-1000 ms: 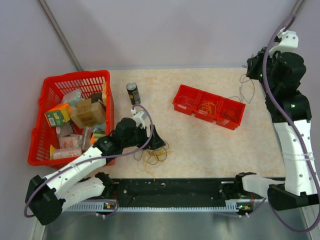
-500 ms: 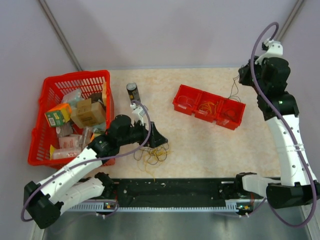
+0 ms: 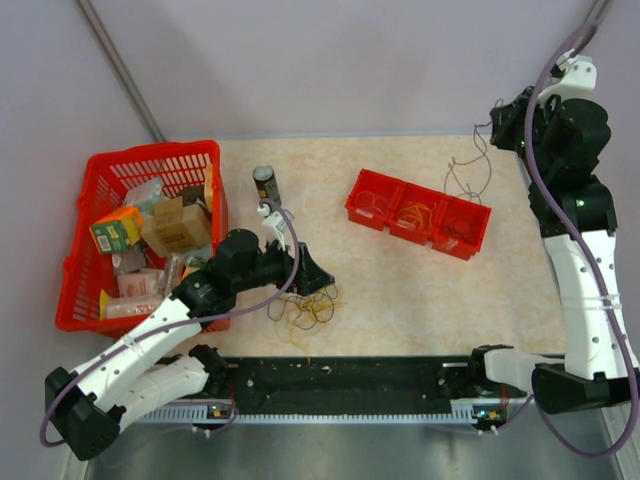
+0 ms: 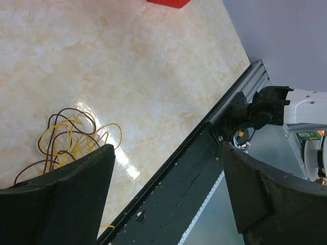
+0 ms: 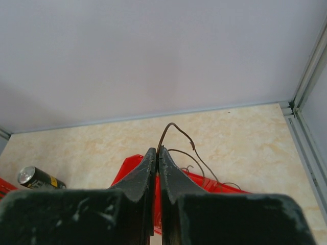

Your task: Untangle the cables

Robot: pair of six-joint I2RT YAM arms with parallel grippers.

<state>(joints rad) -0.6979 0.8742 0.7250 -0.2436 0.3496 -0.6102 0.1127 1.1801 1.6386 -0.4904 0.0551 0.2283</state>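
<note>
Swung up and back toward the far right corner since half a second ago: right gripper (image 5: 157, 155), thin dark brown wire (image 5: 170, 124) dangling from it off the right end of the red three-compartment plastic tray (image 5: 130, 168). Barely shifted meanwhile: left gripper (image 4: 167, 153).

Risks, left to right. Near the front edge, left of centre: loose tangle of yellow and dark brown wires (image 4: 65, 139), untouched, lying off to one side of the widely spread black fingers (image 4: 66, 194). Could miss it on closing, or catch several strands and drag the whole knot tighter. Toward the far right corner: fingers pressed together, pinching the brown wire by its end only. Could slip free there, or fall onto the small wire coils (image 3: 418, 214) in the tray and snarl again.

Counted: one red plastic mesh basket (image 3: 150, 152) of packets at the left edge; one dark drink can (image 3: 265, 183); one tangle, strands too fine to number; one tray, three compartments; seemingly one held wire; two grippers.
</note>
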